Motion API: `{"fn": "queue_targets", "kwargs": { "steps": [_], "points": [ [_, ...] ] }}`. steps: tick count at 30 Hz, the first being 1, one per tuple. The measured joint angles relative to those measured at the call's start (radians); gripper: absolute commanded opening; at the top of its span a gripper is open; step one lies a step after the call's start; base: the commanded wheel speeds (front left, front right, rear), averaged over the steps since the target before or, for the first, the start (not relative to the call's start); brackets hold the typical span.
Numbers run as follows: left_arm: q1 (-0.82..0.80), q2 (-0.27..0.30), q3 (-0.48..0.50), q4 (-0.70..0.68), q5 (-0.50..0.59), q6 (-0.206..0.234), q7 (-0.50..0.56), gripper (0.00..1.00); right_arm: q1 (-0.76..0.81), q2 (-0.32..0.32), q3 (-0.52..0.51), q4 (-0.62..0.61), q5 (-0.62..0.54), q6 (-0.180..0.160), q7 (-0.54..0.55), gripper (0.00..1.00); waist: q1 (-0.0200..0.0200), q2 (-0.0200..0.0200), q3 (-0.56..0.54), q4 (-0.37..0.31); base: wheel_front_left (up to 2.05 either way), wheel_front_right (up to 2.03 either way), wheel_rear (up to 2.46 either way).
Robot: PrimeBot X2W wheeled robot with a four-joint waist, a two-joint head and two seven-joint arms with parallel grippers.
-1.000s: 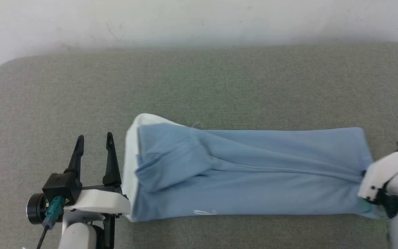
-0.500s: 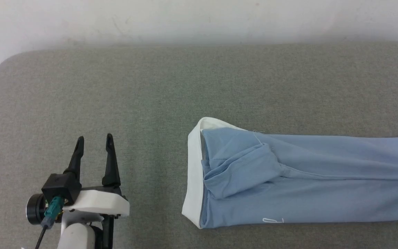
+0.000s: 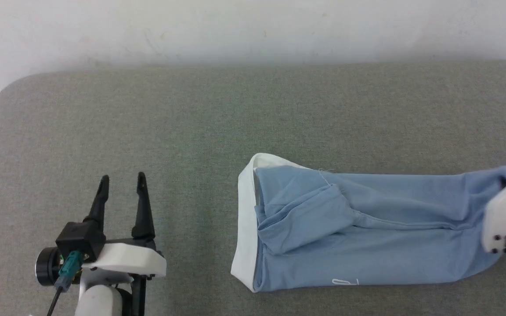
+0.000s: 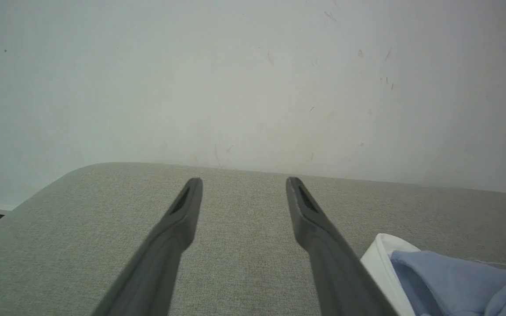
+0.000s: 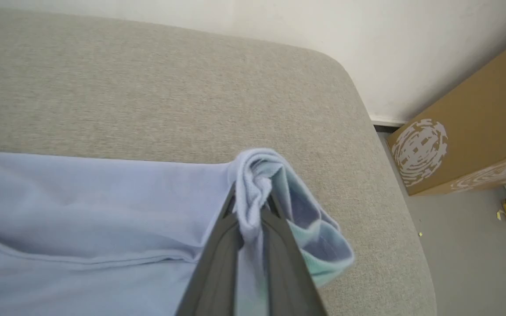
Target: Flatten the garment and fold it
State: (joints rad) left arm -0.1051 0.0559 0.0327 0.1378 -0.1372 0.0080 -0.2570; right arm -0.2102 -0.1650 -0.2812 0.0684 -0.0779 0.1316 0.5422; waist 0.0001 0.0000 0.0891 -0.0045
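Stretched lengthwise along the near edge of a grey-green padded surface [image 3: 191, 127], toward its right end: the garment [image 3: 367, 250], a light blue shirt folded into a long narrow band. White collar [image 3: 243, 228] at the band's left end, a loose flap of blue cloth just beside it, a small white print [image 3: 345, 281] on the nearest edge. At the right end, clamped tight on a bunched corner of the hem, close to the surface's right edge: the right gripper [image 5: 253, 204]. Poised over the near left, well apart from the collar, fingers spread wide with nothing between them: the left gripper [image 3: 122, 180]. Behind the far edge, a pale scuffed wall [image 3: 253, 26]; past the right edge, a brown cardboard box [image 5: 468, 131] on a grey floor [image 5: 464, 254].
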Motion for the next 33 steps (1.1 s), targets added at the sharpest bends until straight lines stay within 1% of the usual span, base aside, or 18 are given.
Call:
{"fn": "queue_targets", "kwargs": {
  "steps": [2, 5, 8, 11, 14, 16, 19, 23, 26, 30, 31, 32, 33],
  "points": [
    [0.000, -0.002, -0.002, 0.000, 0.000, 0.000, 0.000, 1.00, 0.046, 0.010, 0.090, -0.158, 0.059, 0.000, 0.078, 0.00, -0.0001, 0.0000, 0.002, 0.000, 0.00, 0.00, 0.00],
    [-0.001, -0.002, -0.004, 0.001, 0.000, -0.006, 0.000, 1.00, 0.088, 0.005, 0.206, -0.337, 0.119, 0.000, 0.161, 0.00, -0.0001, 0.0000, 0.007, 0.002, 0.00, 0.00, 0.00],
    [-0.003, -0.002, -0.007, 0.002, 0.000, -0.006, 0.000, 1.00, 0.090, -0.011, 0.321, -0.427, 0.156, 0.000, 0.198, 0.00, -0.0001, 0.0000, 0.013, 0.007, 0.00, 0.00, 0.00],
    [-0.005, -0.002, -0.009, 0.003, -0.001, -0.006, 0.000, 1.00, 0.065, -0.020, 0.445, -0.441, 0.179, 0.000, 0.205, 0.00, -0.0001, 0.0000, 0.020, 0.012, 0.00, 0.00, 0.00],
    [-0.006, -0.003, -0.009, 0.005, -0.002, -0.006, 0.000, 1.00, 0.002, -0.010, 0.563, -0.397, 0.198, 0.000, 0.198, 0.00, 0.0000, 0.0000, 0.029, 0.017, 0.00, 0.00, 0.00],
    [-0.008, -0.003, -0.013, 0.007, -0.004, -0.006, 0.000, 1.00, -0.042, 0.009, 0.636, -0.340, 0.212, 0.000, 0.182, 0.00, -0.0001, 0.0000, 0.037, 0.021, 0.00, 0.00, 0.00],
    [-0.022, -0.003, -0.023, 0.009, -0.004, -0.006, 0.000, 1.00, -0.101, 0.044, 0.715, -0.228, 0.232, 0.000, 0.150, 0.00, 0.0000, 0.0000, 0.049, 0.029, 0.00, 0.00, 0.00],
    [-0.045, -0.003, -0.035, 0.011, -0.015, -0.005, 0.000, 1.00, -0.167, 0.079, 0.775, -0.054, 0.267, 0.000, 0.105, 0.00, 0.0000, 0.0000, 0.067, 0.042, 0.00, 0.00, 0.00],
    [-0.047, -0.003, -0.042, 0.015, -0.022, -0.002, 0.000, 1.00, -0.206, 0.093, 0.809, 0.067, 0.299, 0.000, 0.080, 0.00, 0.0000, 0.0000, 0.081, 0.053, 0.00, 0.00, 0.00],
    [-0.049, -0.004, -0.052, 0.016, -0.026, 0.008, 0.000, 1.00, -0.256, 0.106, 0.854, 0.198, 0.346, 0.000, 0.047, 0.00, 0.0001, 0.0000, 0.098, 0.063, 0.00, 0.00, 0.00],
    [-0.050, -0.004, -0.054, 0.017, -0.029, 0.011, 0.000, 1.00, -0.270, 0.107, 0.862, 0.225, 0.354, 0.000, 0.036, 0.14, 0.0001, 0.0000, 0.102, 0.064, 0.00, 0.00, 0.00],
    [-0.051, -0.004, -0.056, 0.017, -0.030, 0.012, 0.000, 1.00, -0.281, 0.108, 0.870, 0.249, 0.369, 0.000, 0.027, 0.46, 0.0001, 0.0000, 0.105, 0.065, 0.00, 0.00, 0.00],
    [-0.051, -0.003, -0.057, 0.017, -0.030, 0.013, 0.000, 1.00, -0.289, 0.109, 0.872, 0.266, 0.388, 0.000, 0.018, 1.00, 0.0001, 0.0000, 0.107, 0.066, 0.00, 0.00, 0.00]
  ]
}}
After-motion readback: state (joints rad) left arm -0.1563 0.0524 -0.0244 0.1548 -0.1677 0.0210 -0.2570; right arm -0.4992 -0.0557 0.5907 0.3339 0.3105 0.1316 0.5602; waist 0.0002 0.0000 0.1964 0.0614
